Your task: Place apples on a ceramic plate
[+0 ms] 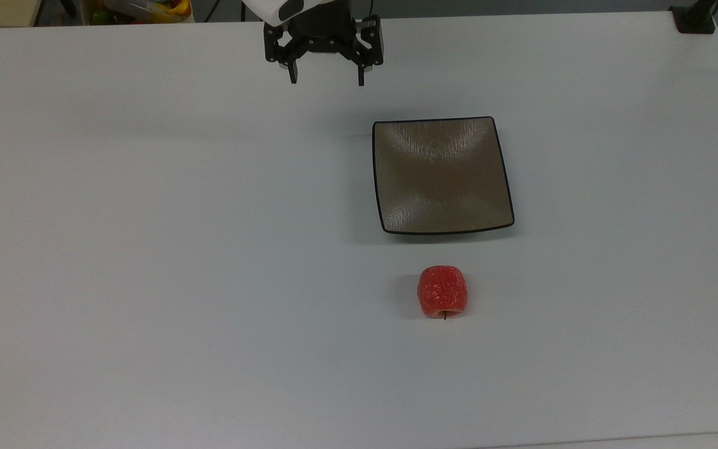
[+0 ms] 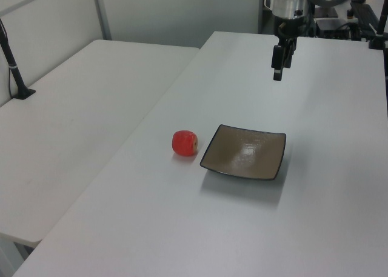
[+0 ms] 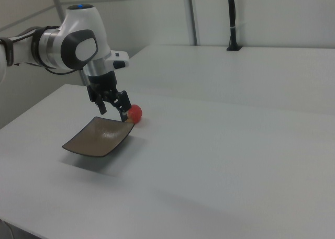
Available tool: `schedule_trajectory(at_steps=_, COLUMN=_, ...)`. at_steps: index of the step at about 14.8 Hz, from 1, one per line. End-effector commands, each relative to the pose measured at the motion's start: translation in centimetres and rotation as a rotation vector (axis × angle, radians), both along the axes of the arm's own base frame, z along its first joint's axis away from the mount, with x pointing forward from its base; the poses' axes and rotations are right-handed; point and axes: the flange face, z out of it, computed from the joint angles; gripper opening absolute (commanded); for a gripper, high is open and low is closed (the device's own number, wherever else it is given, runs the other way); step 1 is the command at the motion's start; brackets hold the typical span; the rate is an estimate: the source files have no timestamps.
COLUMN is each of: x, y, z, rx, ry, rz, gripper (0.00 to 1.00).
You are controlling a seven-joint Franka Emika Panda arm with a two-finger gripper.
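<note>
Red apple (image 1: 442,292) sits alone on the white desk (image 1: 147,249), near the ceramic plate (image 1: 441,176).
Apple lies just nearside of the plate in the top view; the gripper (image 1: 326,80) hangs far beyond, up-left, fingers spread wide and empty.

The white arm (image 3: 73,45) reaches out with its wrist bent downward. Its black gripper (image 1: 327,80) hangs in the air, pointing down, its two fingers (image 1: 293,75) spread wide apart and holding nothing.

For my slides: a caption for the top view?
Open gripper hovers above the table; red apple sits beside the empty ceramic plate.
</note>
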Motion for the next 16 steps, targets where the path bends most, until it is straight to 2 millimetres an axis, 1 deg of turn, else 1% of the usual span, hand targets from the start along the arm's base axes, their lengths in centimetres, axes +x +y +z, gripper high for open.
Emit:
schedule_trajectory(at_steps=1, x=-0.3, y=0.4, z=-0.2, rx=0.023, ry=-0.009, rz=0.022, gripper=1.0)
schedule_trajectory(at_steps=5, x=-0.3, y=0.5, z=-0.2, rx=0.023, ry=-0.006, rz=0.024, gripper=1.0)
schedule_trajectory(at_steps=7, x=-0.1, y=0.4, z=0.2, rx=0.024, ry=-0.013, rz=0.015, gripper=1.0)
schedule_trajectory(at_steps=8, x=0.5, y=0.5, z=-0.7, rx=0.024, ry=-0.01, rz=0.013, gripper=1.0)
schedule_trajectory(at_steps=9, x=1.6, y=0.7, z=-0.5, rx=0.026, ry=-0.024, rz=0.013, gripper=1.0)
schedule_trajectory(at_steps=10, x=2.5, y=1.1, z=-1.1, rx=0.027, ry=-0.02, rz=0.016, gripper=1.0)
schedule_trajectory(at_steps=13, x=5.1, y=2.0, z=-1.7, rx=0.034, ry=-0.056, rz=0.016, gripper=1.0)
schedule_trajectory(at_steps=16, x=7.5, y=4.1, z=-1.9, rx=0.045, ry=-0.101, rz=0.024, gripper=1.0)
